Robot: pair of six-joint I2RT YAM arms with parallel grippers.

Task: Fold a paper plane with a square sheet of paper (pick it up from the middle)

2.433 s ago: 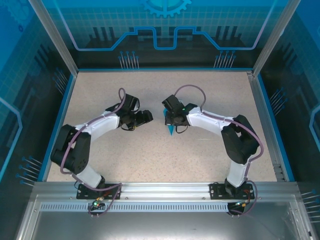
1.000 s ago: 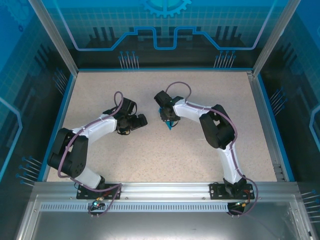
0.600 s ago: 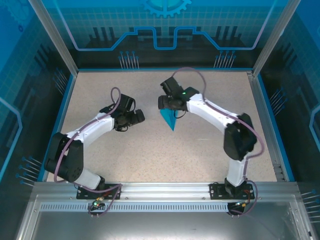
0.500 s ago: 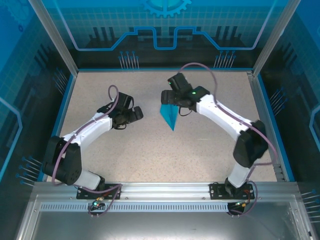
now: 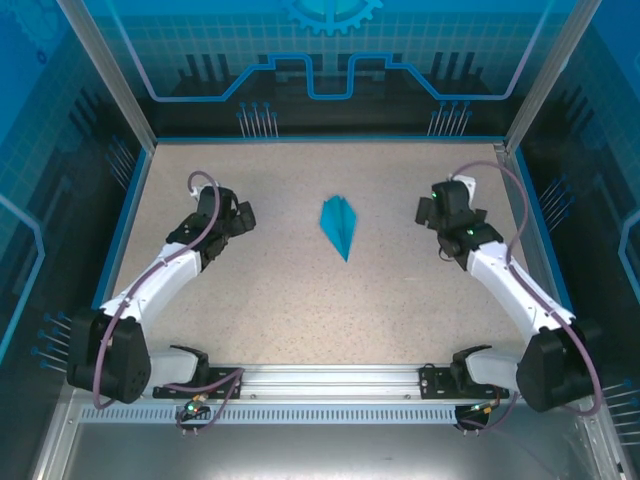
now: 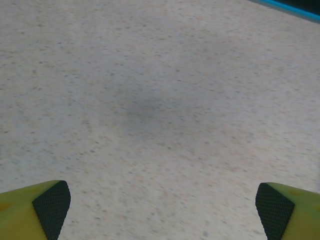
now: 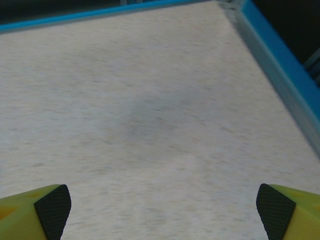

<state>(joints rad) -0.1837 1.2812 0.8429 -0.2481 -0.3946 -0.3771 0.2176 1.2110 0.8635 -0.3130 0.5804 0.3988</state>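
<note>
The square sheet of paper lies folded as a slim turquoise paper plane (image 5: 339,227) on the speckled table, its point toward the near side, with nothing touching it. My left gripper (image 5: 238,211) stands well to its left, open and empty. In the left wrist view the left gripper (image 6: 162,212) has only bare table between its yellow fingertips (image 6: 50,210). My right gripper (image 5: 436,206) stands well to the right of the plane, open and empty too. The right wrist view shows the right gripper (image 7: 163,210) with wide-apart fingertips (image 7: 275,210) over bare tabletop.
A blue rim (image 5: 330,140) borders the table at the back and sides, with metal frame posts (image 5: 115,80) at the far corners. The right gripper faces the far right corner of the rim (image 7: 280,55). The arm bases sit on the near rail (image 5: 330,378).
The right gripper opened, left the paper plane on the table and swung away to the right. The left arm drew back to the left. The plane stays put.
</note>
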